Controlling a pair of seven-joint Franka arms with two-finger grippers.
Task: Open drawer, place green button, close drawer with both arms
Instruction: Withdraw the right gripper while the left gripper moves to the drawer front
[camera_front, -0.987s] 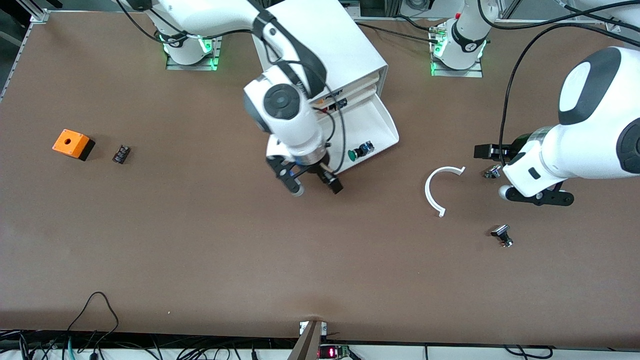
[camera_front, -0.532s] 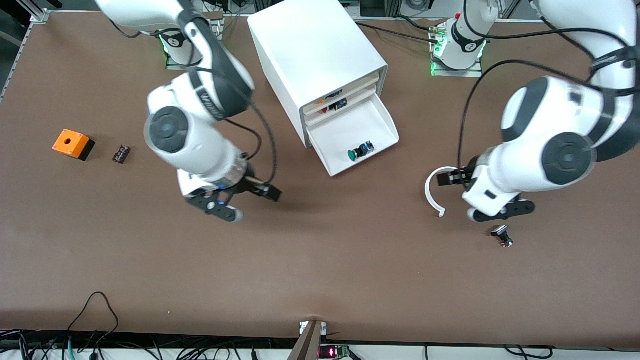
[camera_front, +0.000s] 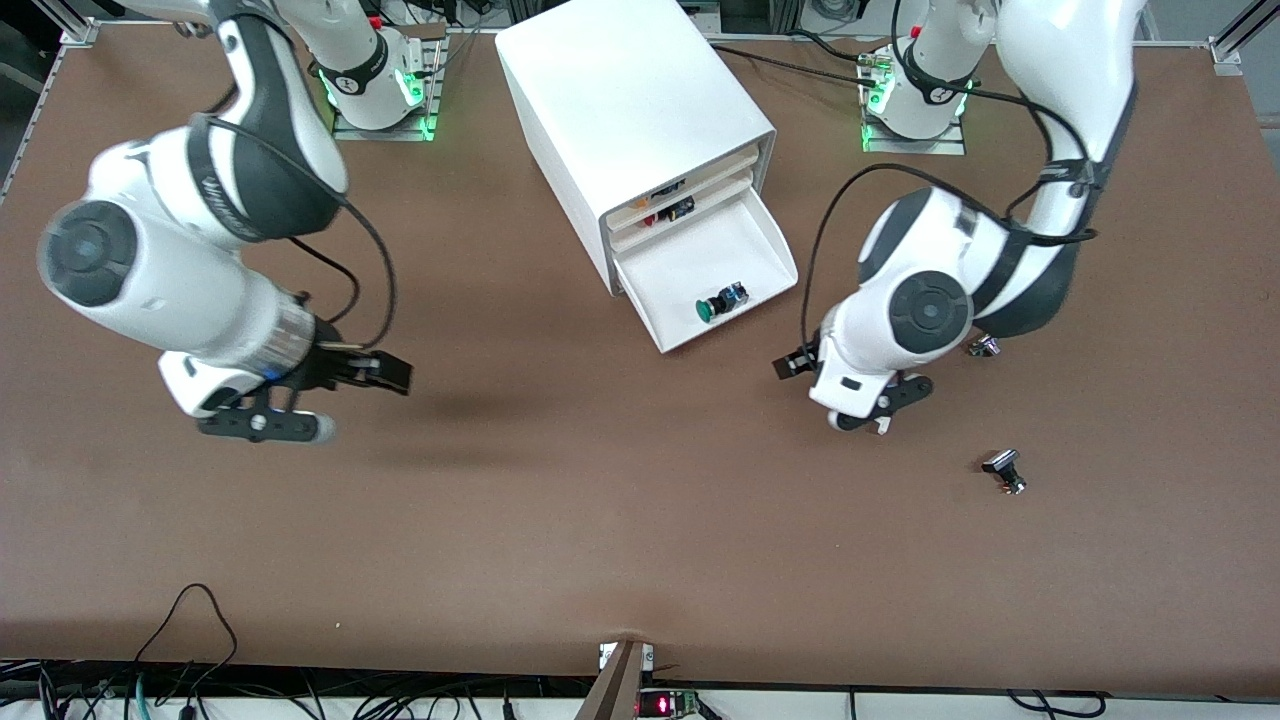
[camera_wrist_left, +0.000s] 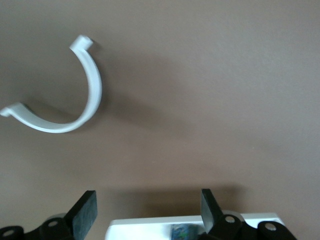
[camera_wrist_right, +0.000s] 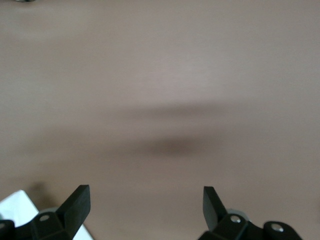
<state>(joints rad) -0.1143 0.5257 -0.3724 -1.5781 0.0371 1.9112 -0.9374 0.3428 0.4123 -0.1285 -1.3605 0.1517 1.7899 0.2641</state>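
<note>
The drawer, third tier of the white cabinet, stands pulled out, and the button lies in it near its front edge, green cap toward the front camera. So, judging from how things lie, opening and placing are done and only the closing is left. The left gripper hangs well above the table just off the drawer's front corner, toward the left arm's end, above a white curved clip; its jaws stand wide apart and hold nothing. The right gripper is over bare table well apart from the cabinet, toward the right arm's end, jaws also wide and empty. Neither touches the drawer. The closing push looks likeliest to fall to the left arm, being much the closer.
</note>
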